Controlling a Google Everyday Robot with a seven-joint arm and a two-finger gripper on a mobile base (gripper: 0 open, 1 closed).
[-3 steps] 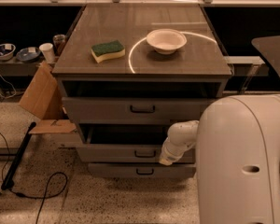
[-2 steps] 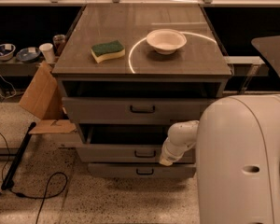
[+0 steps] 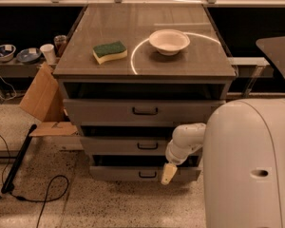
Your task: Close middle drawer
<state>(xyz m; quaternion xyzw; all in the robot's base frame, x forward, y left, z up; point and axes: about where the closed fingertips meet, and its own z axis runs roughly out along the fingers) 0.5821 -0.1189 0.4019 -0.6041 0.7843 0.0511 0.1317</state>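
The middle drawer [image 3: 133, 145] is the low grey strip front with a small dark bar handle [image 3: 147, 146]. It sits between a taller top drawer [image 3: 109, 112] and the bottom drawer [image 3: 118, 174]. It stands a little out from the cabinet, with a dark gap above it. My white arm [image 3: 187, 141] reaches in from the right, across the middle drawer's right end. My gripper [image 3: 168, 173] hangs just below that, in front of the bottom drawer's right part.
On the cabinet top [image 3: 180, 65] lie a green-and-yellow sponge [image 3: 109, 52] and a white bowl [image 3: 168, 41]. Cardboard [image 3: 40, 99] leans at the left. A black bar [image 3: 19, 158] and cable [image 3: 47, 194] lie on the floor. My white body [image 3: 251, 170] fills the right.
The middle drawer's front has shifted back toward the cabinet. My gripper now hangs wide open, in front of the bottom drawer.
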